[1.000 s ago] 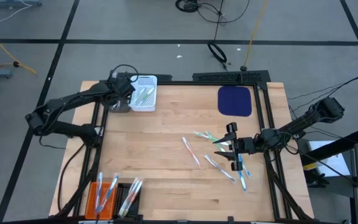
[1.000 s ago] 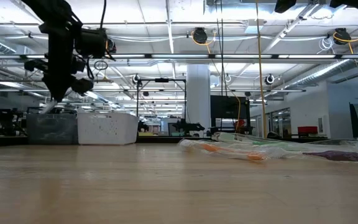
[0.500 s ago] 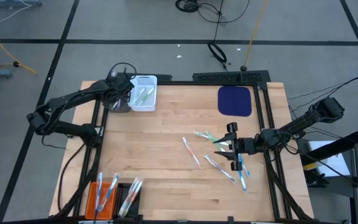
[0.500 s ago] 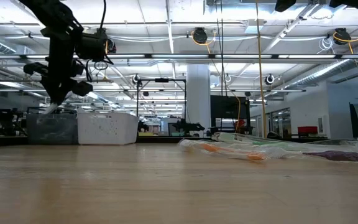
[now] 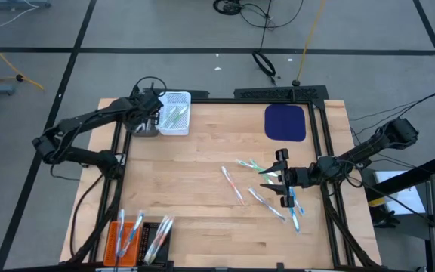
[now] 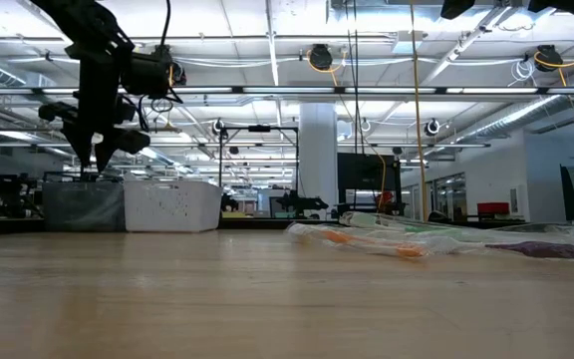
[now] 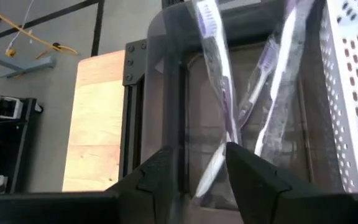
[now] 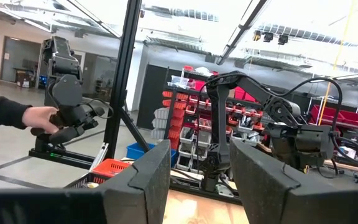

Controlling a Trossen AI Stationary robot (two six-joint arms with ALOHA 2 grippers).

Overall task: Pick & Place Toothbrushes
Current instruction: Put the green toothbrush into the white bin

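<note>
My left gripper [image 5: 148,113] [image 7: 197,180] stands open over the grey basket [image 6: 83,204] at the table's far left. It tips down into the basket, where three wrapped toothbrushes [image 7: 219,81] [image 7: 272,81] lie, some crossed. The white end of one shows between my fingertips, seemingly clear of them. The white basket [image 5: 175,113] next to it holds more toothbrushes. Several toothbrushes [image 5: 232,183] [image 5: 266,202] lie loose on the wood right of centre. My right gripper [image 5: 282,181] [image 8: 201,186] hangs open well above them, with nothing between its fingers.
A dark blue mat [image 5: 285,122] lies at the far right. An orange bin [image 5: 127,238] and a black bin [image 5: 157,238] with toothbrushes stand at the near left edge. A black frame [image 5: 202,98] rims the table. Beyond it, a person's hand [image 8: 39,118] holds another arm.
My left gripper has opened over the grey basket without moving away. The white toothbrush that stuck out below its fingertips has dropped from them into the basket. My right arm has kept still.
</note>
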